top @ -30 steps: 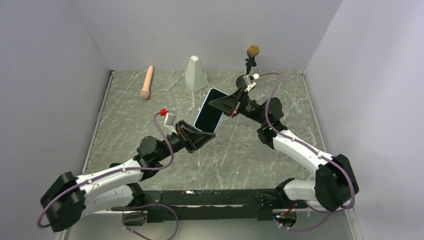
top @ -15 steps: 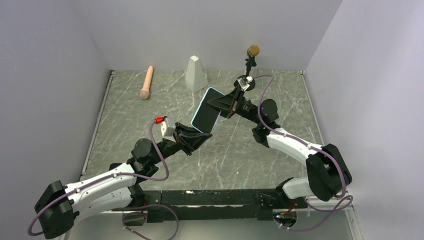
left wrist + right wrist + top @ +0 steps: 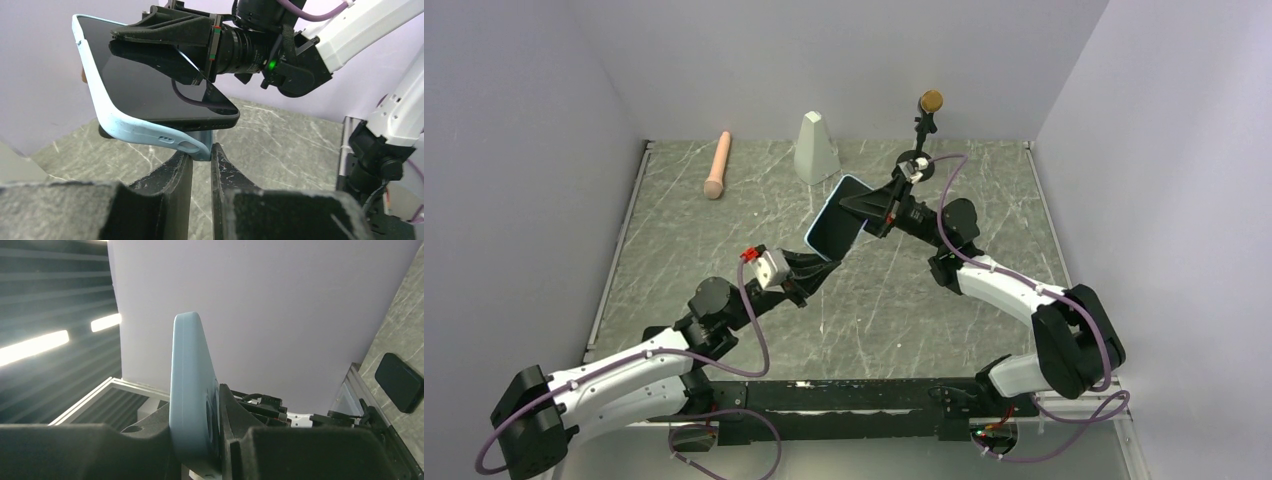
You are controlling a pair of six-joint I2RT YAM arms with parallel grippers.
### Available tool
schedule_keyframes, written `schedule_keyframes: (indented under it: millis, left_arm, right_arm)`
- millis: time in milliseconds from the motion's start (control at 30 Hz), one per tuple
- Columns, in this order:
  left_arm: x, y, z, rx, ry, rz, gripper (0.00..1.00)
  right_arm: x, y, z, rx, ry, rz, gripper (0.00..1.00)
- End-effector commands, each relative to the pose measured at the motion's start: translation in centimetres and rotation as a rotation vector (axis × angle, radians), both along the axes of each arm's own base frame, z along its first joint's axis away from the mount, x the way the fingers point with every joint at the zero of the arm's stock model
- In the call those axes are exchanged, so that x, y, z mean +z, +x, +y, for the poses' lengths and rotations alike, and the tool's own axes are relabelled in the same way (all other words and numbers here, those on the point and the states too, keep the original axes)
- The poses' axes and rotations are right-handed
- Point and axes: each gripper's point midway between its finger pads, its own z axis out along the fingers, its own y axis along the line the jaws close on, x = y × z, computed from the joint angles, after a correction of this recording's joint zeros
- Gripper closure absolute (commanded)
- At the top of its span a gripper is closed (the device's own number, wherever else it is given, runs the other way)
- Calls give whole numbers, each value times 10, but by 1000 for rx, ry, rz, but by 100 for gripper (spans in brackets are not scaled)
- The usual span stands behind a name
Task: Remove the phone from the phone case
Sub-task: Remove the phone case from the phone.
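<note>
The phone case [image 3: 131, 122], light blue, is in the air above the middle of the counter [image 3: 674, 265], held between the two arms. It is tilted, with the dark screen turned up toward the top camera. The phone [image 3: 150, 87] is black and lies in the case along most of its length. At the end near the left arm, its bottom edge with the small holes stands free above the case rim, and the case corner there bends down, away from the phone.

The left pincer [image 3: 201, 152] is narrow. Its two fingers [image 3: 181, 167] pinch this bent-down corner of the case and do not touch the phone. The right pincer [image 3: 196, 405] is closed on the case from the far side. In the right wrist view the case stands edge-on between its fingers, the blue back with a round cutout against one of them. In the left wrist view one of its fingers lies across the screen, so it grips the phone and the case together.

At the far edge of the counter lie a pale pink rod [image 3: 716, 165], a white tapered block [image 3: 816, 148] and a small black stand with a brown round top [image 3: 930, 102], all well apart from the case.
</note>
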Motion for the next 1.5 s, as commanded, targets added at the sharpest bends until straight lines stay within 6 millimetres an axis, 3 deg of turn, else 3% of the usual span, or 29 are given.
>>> schedule_keyframes:
  millis: [0, 67, 100, 167, 267, 300, 500, 633, 767, 933, 1067, 1167, 1467]
  left_arm:
    - [-45, 36, 31, 222, 96, 147, 100]
    - [-51, 35, 33, 228, 53, 285, 100]
    - [-56, 35, 35, 243, 36, 377, 89]
    - [-63, 30, 34, 229, -15, 565, 52]
    - [-59, -2, 10, 9, -29, 653, 4]
    - [-56, -13, 5, -59, -30, 667, 1]
    - [-40, -47, 6, -220, -53, 671, 1]
    - [-19, -54, 11, -260, -97, 668, 5]
    - [10, -55, 18, -323, -197, 683, 14]
    - [24, -43, 24, -354, -273, 713, 4]
    - [30, -36, 20, -379, -282, 704, 5]
    - [31, -32, 14, -402, -287, 720, 13]
    - [23, -23, 6, -403, -265, 740, 48]
  right_arm:
    - [43, -56, -3, 231, 70, -95, 100]
    - [45, -57, -4, 228, 71, -146, 100]
    - [46, -56, -4, 223, 60, -182, 100]
    - [39, -49, -5, 171, 16, -254, 100]
    - [21, -36, -5, 105, -90, -333, 100]
    - [17, -33, -6, 90, -113, -356, 100]
    - [13, -24, -15, 66, -155, -430, 100]
    - [21, -27, -21, 93, -147, -487, 100]
    - [19, -26, -22, 96, -187, -504, 100]
    - [21, -27, -23, 89, -220, -530, 100]
    - [21, -25, -23, 83, -222, -535, 100]
    - [21, -27, -21, 91, -214, -536, 100]
    - [23, -28, -16, 92, -244, -561, 100]
